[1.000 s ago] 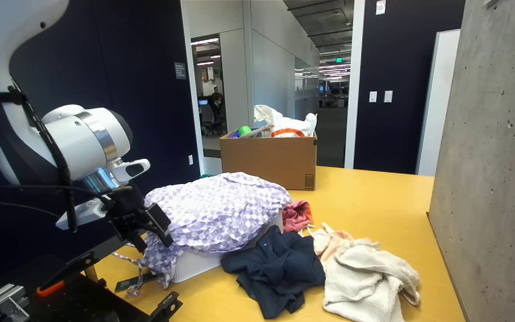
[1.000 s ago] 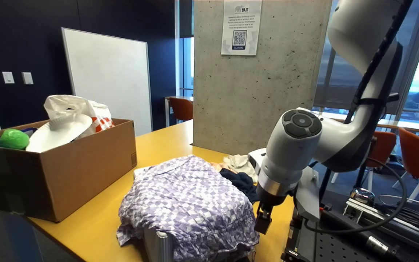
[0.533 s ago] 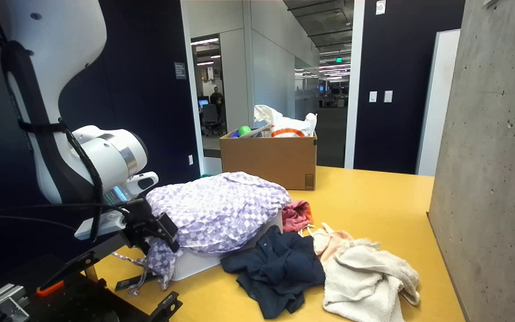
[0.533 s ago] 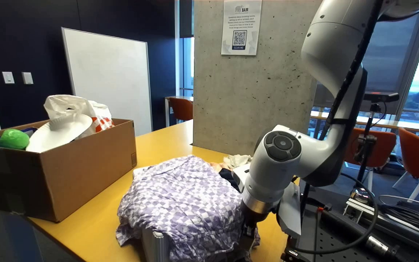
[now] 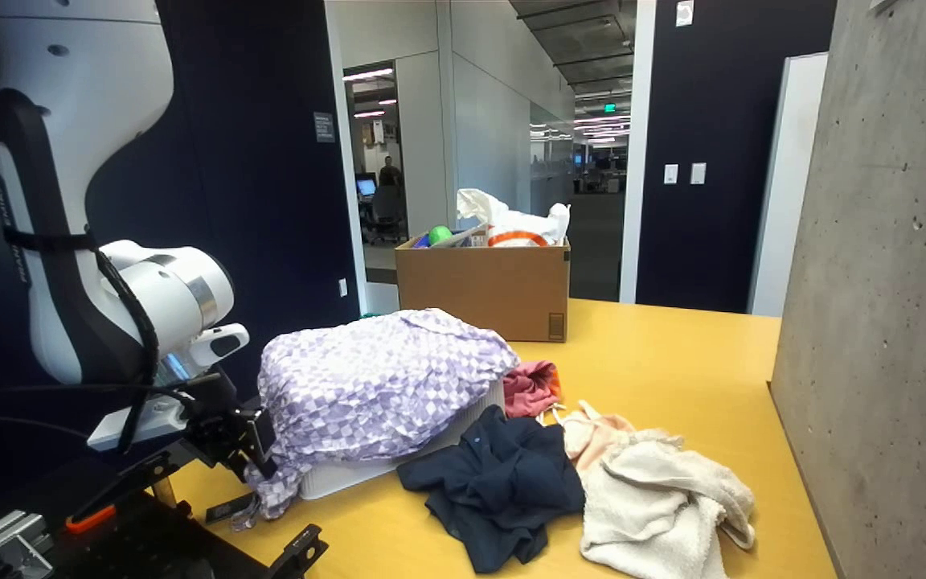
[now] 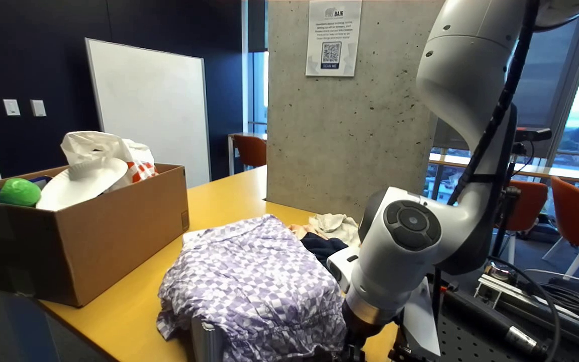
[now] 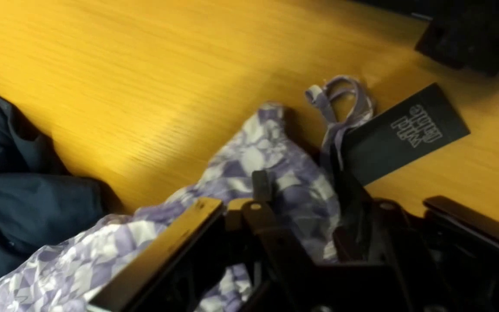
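A purple-and-white checkered cloth lies draped over a pale ribbed box; in both exterior views it hangs down toward the robot. My gripper is low at that hanging end. In the wrist view the gripper has its jaws partly apart, with a fold of the cloth between and beyond them. Blur and dark fingers hide whether the fold is pinched. A thin strap and a dark printed tag lie on the table beside the right finger.
A navy garment, a cream cloth and a reddish cloth lie near the box on the yellow table. A full cardboard box stands behind. A concrete pillar bounds one side; a black bracket stands by the robot's base.
My gripper went down to the cloth's hanging end, then drew back toward the robot. Its fingers look closer together. The cloth and the pale box under it have shifted slightly.
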Controlling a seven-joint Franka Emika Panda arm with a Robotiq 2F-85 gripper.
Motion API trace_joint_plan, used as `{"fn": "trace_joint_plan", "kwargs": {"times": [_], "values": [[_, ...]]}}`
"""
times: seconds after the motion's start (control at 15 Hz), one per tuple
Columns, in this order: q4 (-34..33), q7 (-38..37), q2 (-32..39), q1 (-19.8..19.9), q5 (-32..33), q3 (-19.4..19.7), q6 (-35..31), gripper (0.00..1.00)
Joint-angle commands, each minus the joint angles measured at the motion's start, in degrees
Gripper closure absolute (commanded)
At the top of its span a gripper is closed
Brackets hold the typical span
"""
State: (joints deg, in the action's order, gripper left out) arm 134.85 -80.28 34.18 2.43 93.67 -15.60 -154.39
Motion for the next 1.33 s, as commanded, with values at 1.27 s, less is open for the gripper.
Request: {"fn": "trace_joint_plan", "kwargs": {"times": [1.27], "values": [[13.73, 9.91, -33.08, 0.53, -19.1, 3.94, -2.59, 0.99]]}}
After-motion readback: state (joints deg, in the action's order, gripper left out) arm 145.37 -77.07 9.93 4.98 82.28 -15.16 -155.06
